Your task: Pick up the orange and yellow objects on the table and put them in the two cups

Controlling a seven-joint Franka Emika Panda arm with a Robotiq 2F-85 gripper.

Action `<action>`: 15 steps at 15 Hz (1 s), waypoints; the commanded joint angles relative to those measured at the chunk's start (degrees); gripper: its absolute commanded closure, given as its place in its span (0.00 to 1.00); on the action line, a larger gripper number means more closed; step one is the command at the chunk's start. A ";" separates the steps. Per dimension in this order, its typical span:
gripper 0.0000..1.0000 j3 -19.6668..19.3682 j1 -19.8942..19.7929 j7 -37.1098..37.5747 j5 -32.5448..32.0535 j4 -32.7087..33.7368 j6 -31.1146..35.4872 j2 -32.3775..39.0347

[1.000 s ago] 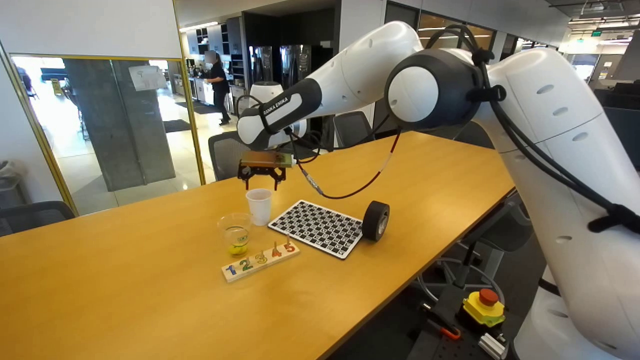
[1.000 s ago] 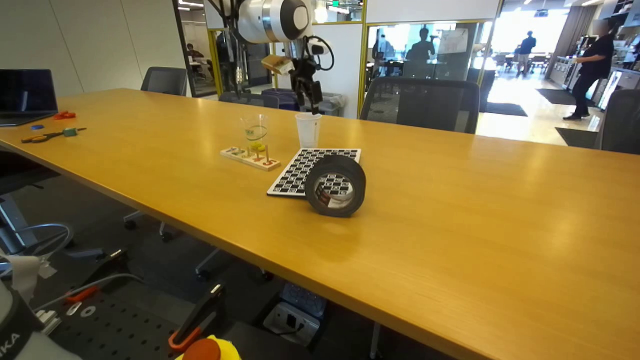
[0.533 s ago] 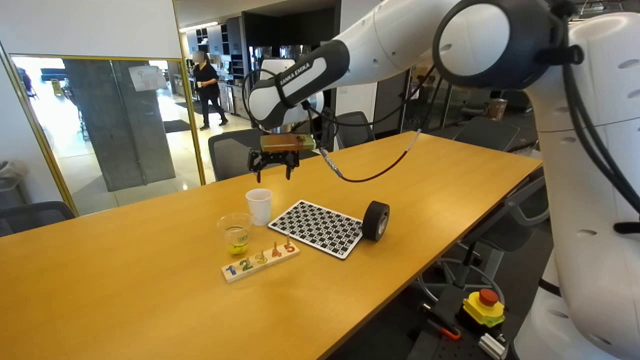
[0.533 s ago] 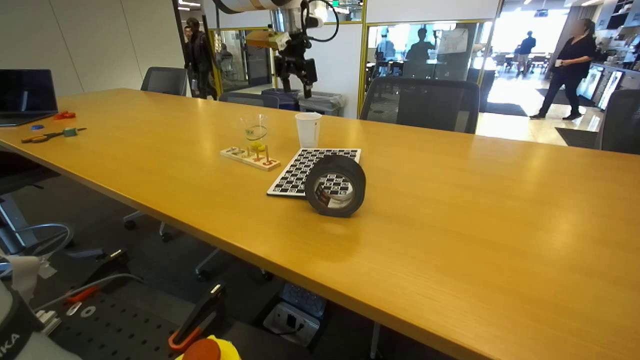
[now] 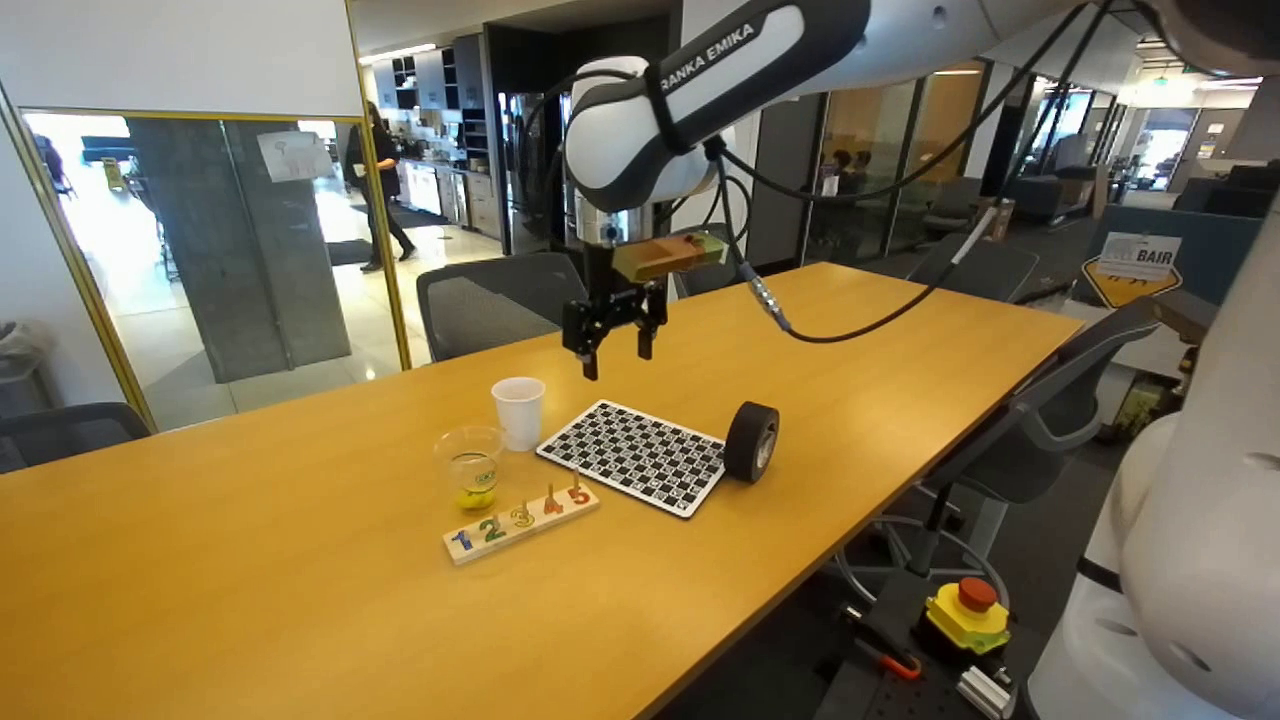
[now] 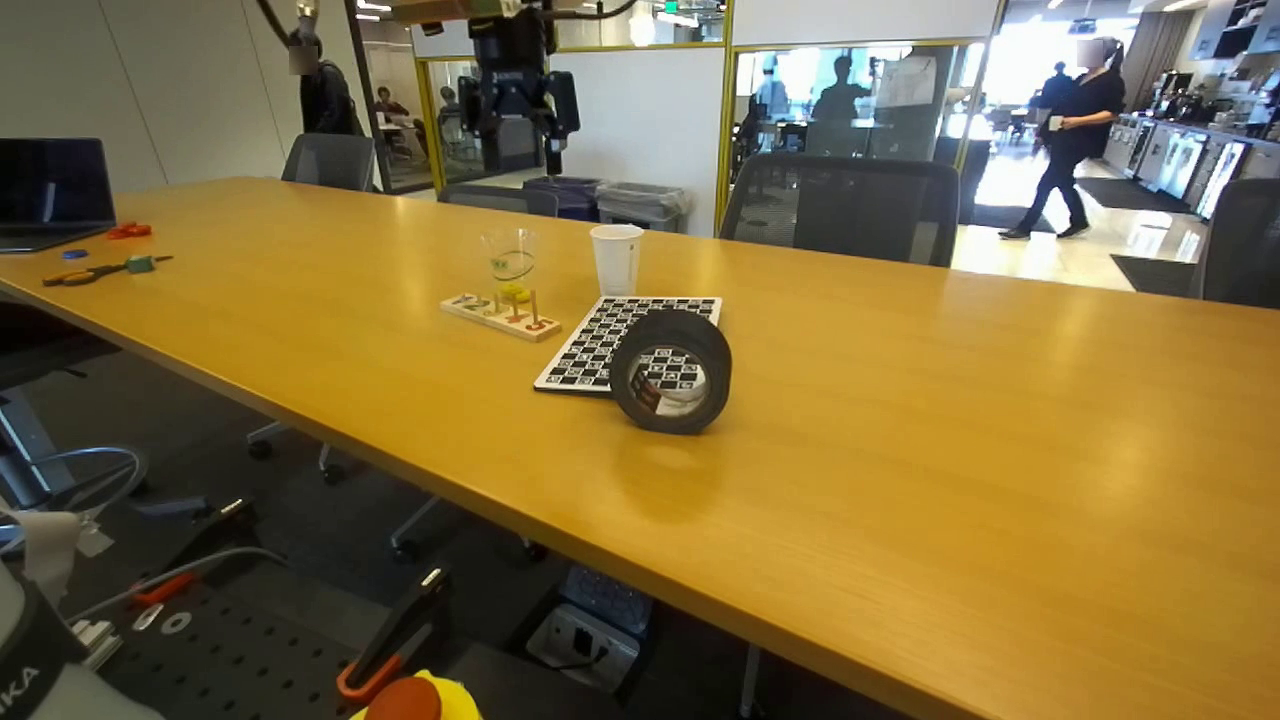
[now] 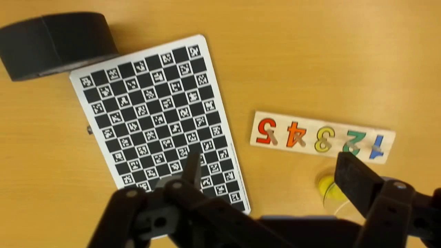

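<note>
The white cup (image 5: pixel 519 415) stands upright on the light-brown table (image 5: pixel 300 600); it also shows in an exterior view (image 6: pixel 616 260). A clear cup (image 5: pixel 468 448) stands beside it, with yellow pieces (image 5: pixel 476 497) at its bottom. In the wrist view the yellow pieces (image 7: pixel 330 189) are partly hidden behind a finger. No orange pieces and no black cup show; the inside of the white cup is hidden. My gripper (image 5: pixel 618 358) is open and empty, high above the table near the checkered board's far end. In the wrist view its fingers (image 7: pixel 268 160) are wide apart.
A checkered board (image 5: pixel 640 455) lies flat beside the white cup. A black tape roll (image 5: pixel 745 445) stands on edge at its end. A number board with pegs (image 5: pixel 520 522) lies by the clear cup. A laptop (image 6: pixel 55 190) and pliers (image 6: pixel 85 275) are farther along the table.
My gripper has moved from above the white cup toward the checkered board and the robot's base, and has turned. It stays open. The cups and other table things have not moved.
</note>
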 commanded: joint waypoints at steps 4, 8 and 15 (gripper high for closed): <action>0.00 2.10 -0.82 -3.52 -2.38 -20.11 -1.38 -21.75; 0.00 1.88 -1.01 -5.34 -2.42 -25.90 -0.42 -28.34; 0.00 1.06 -1.38 -6.50 -0.92 -27.84 -1.16 -31.40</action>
